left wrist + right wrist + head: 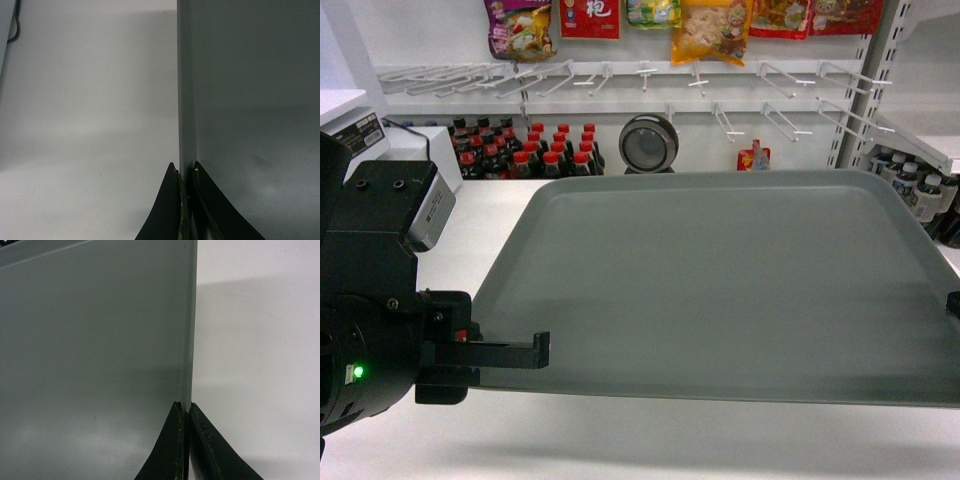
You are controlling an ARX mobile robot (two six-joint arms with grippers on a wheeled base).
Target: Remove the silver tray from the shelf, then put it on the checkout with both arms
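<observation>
The tray (720, 285) is held flat and wide above the white worktop (620, 445), filling most of the head view, its far edge near the round black scanner (648, 143) and the rows of red-capped bottles (525, 150) behind it. The left gripper (542, 350) reaches in from the left and meets the tray at its near left corner; in the left wrist view its two black fingers (167, 210) stand nearly together, pinched on the tray's raised rim, one outside and one inside. The right gripper (186, 412) shows in the head view only as a dark tip at the tray's right edge; in the right wrist view its fingers (172, 450) are likewise drawn close together on the rim of that side. The tray hangs above the worktop, and a soft shadow runs beside it in both wrist views. A green light (359, 372) glows on the left arm's housing. Behind, white wall hooks (620, 75) carry snack packets (710, 28), and a white register (360, 130) stands at the far left.
</observation>
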